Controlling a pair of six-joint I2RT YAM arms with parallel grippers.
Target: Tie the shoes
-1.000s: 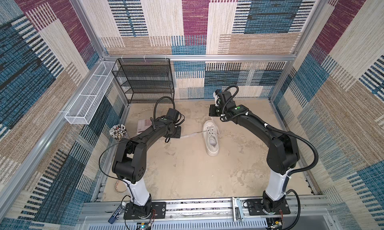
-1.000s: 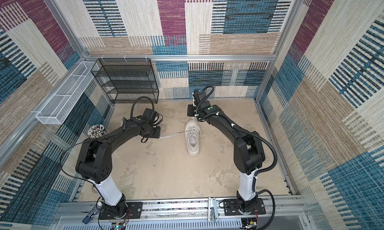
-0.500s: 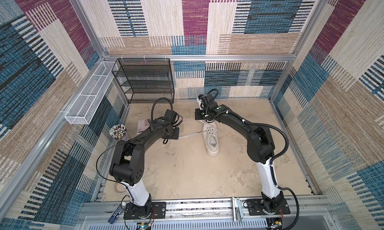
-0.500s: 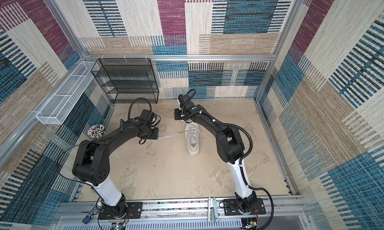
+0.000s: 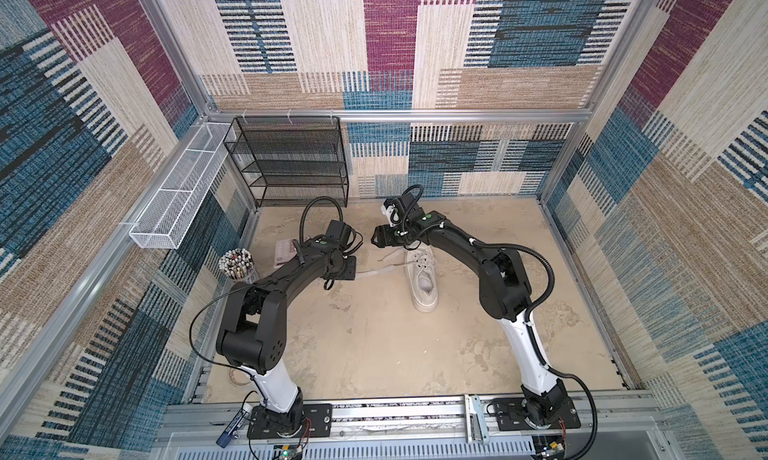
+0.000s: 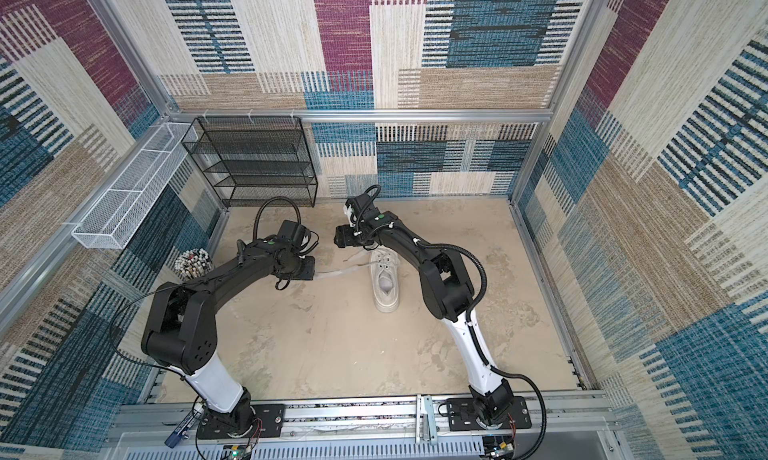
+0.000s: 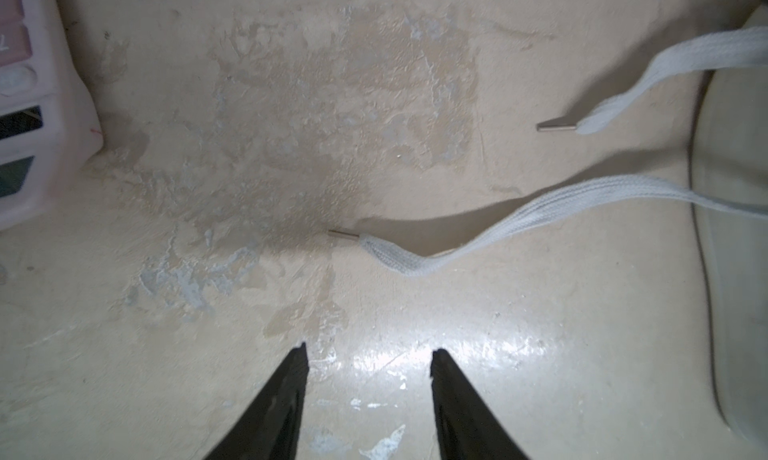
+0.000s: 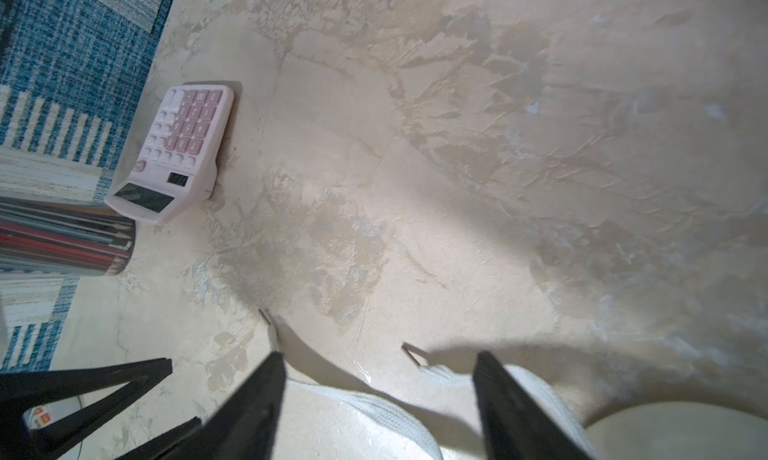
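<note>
The sneaker (image 5: 423, 279) (image 6: 385, 283) stands mid-floor in both top views, heel at 6 o'clock, toe at 12 under the right arm. Its 2 laces (image 7: 457, 242) are untied and trail flat on the floor toward 9 o'clock, their tips apart.

At the sneaker's 9 o'clock the left gripper (image 7: 369, 352) hangs low over the floor. Its jaws are parted and empty, and the nearer lace tip lies just ahead of them, not touching.

A pencil cup (image 5: 236, 263) and a pink calculator (image 8: 183, 146) sit further out at 9 o'clock, by the wall.

At the sneaker's 11 o'clock the right gripper (image 8: 378, 360) (image 5: 375, 240) stands spread wide, gripping nothing; both laces lie on the floor beneath it.

A black rack (image 5: 291, 163) stands against the back wall at 11 o'clock.
</note>
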